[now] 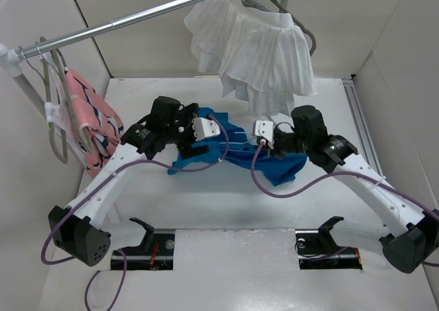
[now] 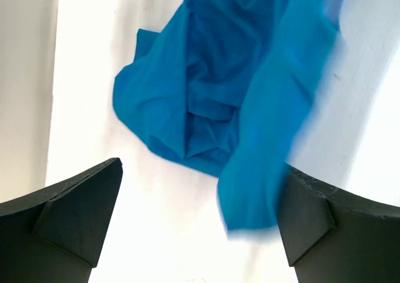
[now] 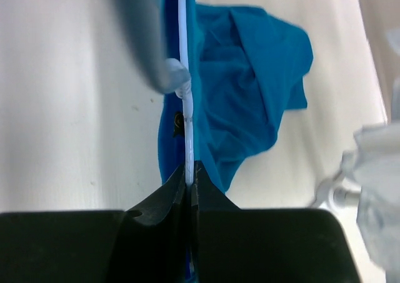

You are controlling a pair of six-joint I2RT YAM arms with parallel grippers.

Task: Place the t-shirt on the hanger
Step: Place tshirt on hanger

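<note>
The blue t-shirt (image 1: pixel 230 156) hangs crumpled on the hanger over the white table between the two grippers. It also shows in the left wrist view (image 2: pixel 212 89) and the right wrist view (image 3: pixel 244 83). The thin pale-blue hanger (image 1: pixel 236 145) runs across the shirt, partly under the fabric. My right gripper (image 1: pixel 263 136) is shut on one slim arm of the hanger (image 3: pixel 186 133), its jaws (image 3: pixel 189 180) pinched together on it. My left gripper (image 1: pixel 206 129) is open (image 2: pixel 200 214) just above the shirt's left side. A blurred fold of the shirt (image 2: pixel 262 170) hangs close to its right finger (image 2: pixel 319 220).
A metal rail (image 1: pixel 137 14) crosses the back. A white pleated garment (image 1: pixel 257 47) hangs from it just behind the shirt. A pink striped garment (image 1: pixel 92 122) hangs at the left. White walls close in both sides.
</note>
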